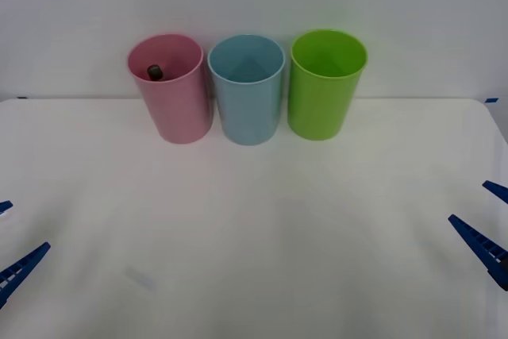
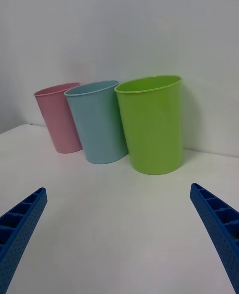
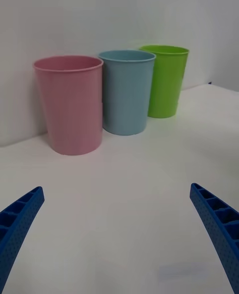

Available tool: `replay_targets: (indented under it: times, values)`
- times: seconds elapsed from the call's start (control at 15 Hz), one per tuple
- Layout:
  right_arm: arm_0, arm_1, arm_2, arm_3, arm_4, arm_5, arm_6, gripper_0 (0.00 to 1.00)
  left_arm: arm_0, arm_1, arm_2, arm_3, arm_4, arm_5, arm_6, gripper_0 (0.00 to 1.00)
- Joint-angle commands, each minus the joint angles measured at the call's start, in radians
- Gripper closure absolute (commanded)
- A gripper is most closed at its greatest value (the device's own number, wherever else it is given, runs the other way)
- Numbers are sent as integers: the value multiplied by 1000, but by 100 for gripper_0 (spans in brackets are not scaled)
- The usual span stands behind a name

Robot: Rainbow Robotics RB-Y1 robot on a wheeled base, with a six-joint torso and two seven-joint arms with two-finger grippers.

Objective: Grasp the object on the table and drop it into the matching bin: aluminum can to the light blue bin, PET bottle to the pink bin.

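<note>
One small dark cap [image 1: 155, 71] peeks over the inner wall of the pink bin [image 1: 176, 105] in the front view, and I take it to be the top of the PET bottle, already lying or standing inside that bin; the clear body below the cap is hidden by the bin's wall, so how it rests cannot be told. That puts the object in its matching bin, and the main work of the task looks finished.

Just beside the pink bin stands the light blue bin [image 1: 248, 101], their sides close to touching, and its inside appears bare. Next along the row is a lime green bin [image 1: 324, 93], also with nothing visible in it. All three stand upright near the far edge of the table [image 1: 254, 236], against a pale wall. No other object lies on the tabletop between the bins and the robot.

Both arms sit well back from the bins, at the near corners. The left gripper [image 3: 117, 239] has its blue ribbed fingers spread wide with nothing between them, facing the pink bin from a distance. The right gripper [image 2: 117, 239] is likewise spread wide and holds nothing, looking toward the green bin. Judging from this, nothing is left but for the left arm to come to rest.
</note>
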Motion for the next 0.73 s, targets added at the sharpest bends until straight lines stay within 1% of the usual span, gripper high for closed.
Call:
replay_targets:
  times: [0.07, 0.27, 0.73]
  values:
    - [0, 0, 0, 0, 0, 0, 0, 0, 5, 3, -8, 63, 1, -27, -79, 0]
    - [0, 0, 0, 0, 0, 0, 0, 0, 12, 8, -26, 76, -4, -25, -99, 0]
    - [0, 0, 0, 0, 0, 0, 0, 0, 14, 8, -38, 76, -13, -33, -88, 0]
